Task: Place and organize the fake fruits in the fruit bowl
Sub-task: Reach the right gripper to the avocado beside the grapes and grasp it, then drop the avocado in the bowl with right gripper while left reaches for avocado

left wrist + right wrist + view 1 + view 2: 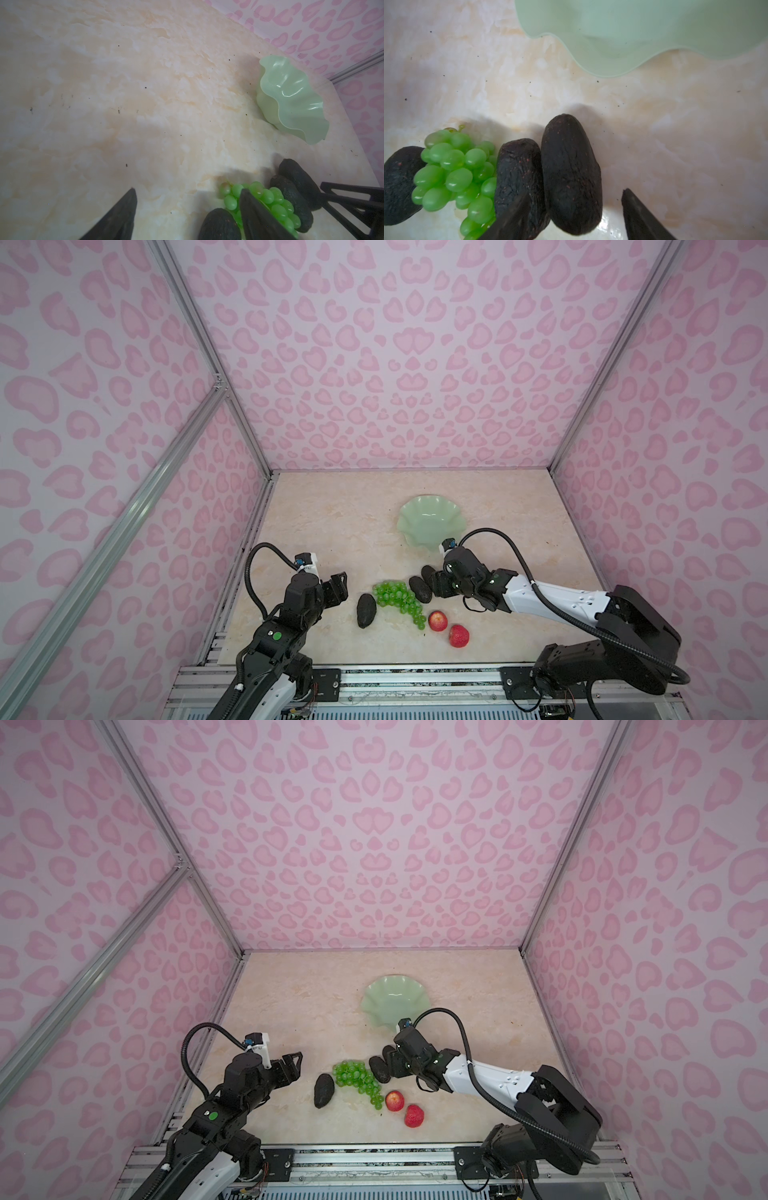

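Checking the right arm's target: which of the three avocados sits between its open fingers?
The avocado nearest the fruit bowl: it alone lies between the fingers of the right gripper. The middle avocado lies beside it, the third beyond the grapes.

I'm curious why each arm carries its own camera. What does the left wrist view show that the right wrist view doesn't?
Only the left wrist view: the whole fruit bowl, with the pink patterned wall behind it. Only the right wrist view: close up, one avocado lying between the open fingers of the right tool. Both: the grapes, all three avocados, the bowl's wavy rim and the marbled tabletop. Neither shows the red fruits.
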Motion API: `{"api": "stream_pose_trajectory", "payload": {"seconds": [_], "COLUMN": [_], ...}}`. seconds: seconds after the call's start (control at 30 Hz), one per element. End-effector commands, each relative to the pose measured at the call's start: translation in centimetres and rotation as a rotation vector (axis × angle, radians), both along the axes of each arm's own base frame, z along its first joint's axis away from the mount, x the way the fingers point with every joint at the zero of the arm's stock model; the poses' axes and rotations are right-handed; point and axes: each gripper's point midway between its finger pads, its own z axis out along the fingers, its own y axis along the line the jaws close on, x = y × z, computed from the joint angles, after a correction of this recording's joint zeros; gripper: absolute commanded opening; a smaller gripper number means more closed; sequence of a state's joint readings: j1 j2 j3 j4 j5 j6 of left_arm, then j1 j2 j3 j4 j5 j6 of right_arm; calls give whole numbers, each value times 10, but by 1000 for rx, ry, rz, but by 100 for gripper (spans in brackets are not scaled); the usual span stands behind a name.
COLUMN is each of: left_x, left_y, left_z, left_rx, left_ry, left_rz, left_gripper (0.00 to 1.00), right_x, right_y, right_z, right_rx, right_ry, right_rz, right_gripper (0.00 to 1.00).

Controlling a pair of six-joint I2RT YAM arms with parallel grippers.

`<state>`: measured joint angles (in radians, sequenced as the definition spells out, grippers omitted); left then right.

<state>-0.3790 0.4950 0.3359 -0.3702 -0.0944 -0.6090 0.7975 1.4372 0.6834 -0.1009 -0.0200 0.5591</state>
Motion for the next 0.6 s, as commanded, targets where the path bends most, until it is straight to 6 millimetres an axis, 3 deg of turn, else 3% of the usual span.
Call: {"api": "stream_pose_trajectory", "payload": {"seconds": [0.0,0.17,0.3,0.4,0.57], "left_x": [-8,-11,-12,-11,-16], "left_y": [1,0,-2,-6,-10], "left_z": [-9,-9,-8,-6,-13], "left_rx": [-10,-18,-19,-28,-31], "left_ry": [36,35,38,45,75], "left_rz": [4,-1,-11,-28,-51], "left_gripper": [79,79,79,79,79], "right_x": [5,8,2,-8,-15], "right_y": [6,4,-6,-20,-29], "right_z": [-10,-21,-11,9,65], "right_rx": [5,-29,-54,-91,-27], "right_ry": [12,25,-2,-34,-140], "right_rz": [-11,-30,-34,-30,-29], "right_gripper": [67,54,42,37,36]}}
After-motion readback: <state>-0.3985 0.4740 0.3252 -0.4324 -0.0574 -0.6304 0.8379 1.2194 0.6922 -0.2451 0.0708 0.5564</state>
